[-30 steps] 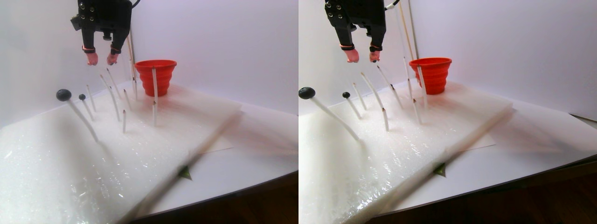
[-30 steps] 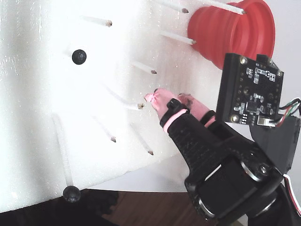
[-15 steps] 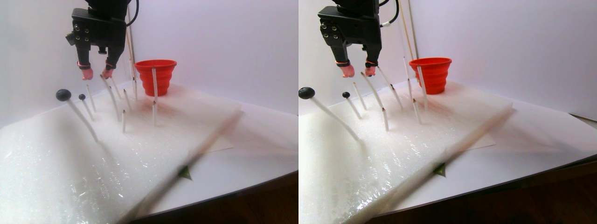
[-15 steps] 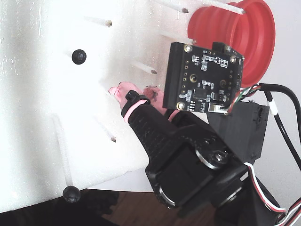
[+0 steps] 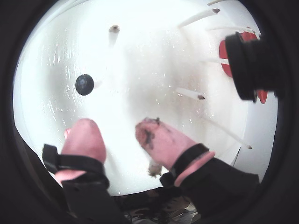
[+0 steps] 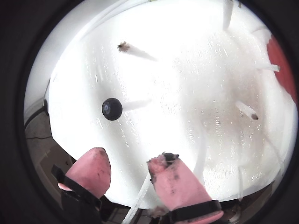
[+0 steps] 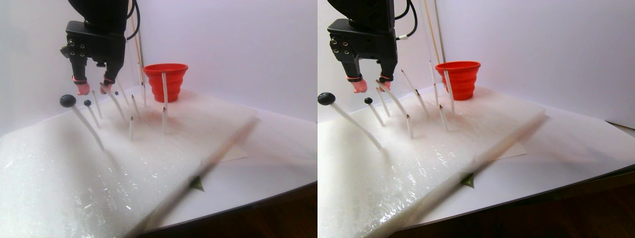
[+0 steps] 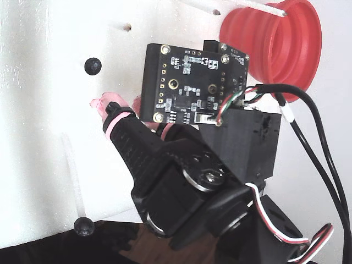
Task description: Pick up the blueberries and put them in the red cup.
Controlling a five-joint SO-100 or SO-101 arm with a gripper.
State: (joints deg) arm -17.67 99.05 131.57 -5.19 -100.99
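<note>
While the claw (image 7: 92,89) hangs above the white foam sheet (image 7: 74,168) with its two pink-capped fingers (image 5: 86,137) spread and nothing between them, two blueberries show on the tips of slanted white sticks in the left half of the stereo pair view. The larger blueberry (image 7: 68,100) sits at the left on a long leaning stick (image 7: 89,129), and a smaller blueberry (image 7: 87,103) sits just to its right, below and slightly left of the fingertips but apart from them. In both wrist views that smaller berry appears ahead of the gap between the fingers, toward the left one, standing clear of both pads (image 5: 84,84) (image 6: 112,109). The right finger's cap (image 6: 175,182) is smudged with dark marks. In the fixed view one berry (image 8: 93,66) lies on the foam above the two visible pink fingertips (image 8: 104,104), and another (image 8: 83,226) rests at the lower edge of the foam sheet.

Several bare sticks (image 7: 131,126) stand in the foam between the claw and the red cup (image 7: 165,82). The cup stands upright at the far end of the foam, well apart from the claw, with one tall bare stick (image 7: 164,91) crossing in front of it; its inside cannot be seen. A bare circuit board (image 8: 192,91) is mounted on the arm above the claw. The foam lies on the white table (image 7: 278,148).
</note>
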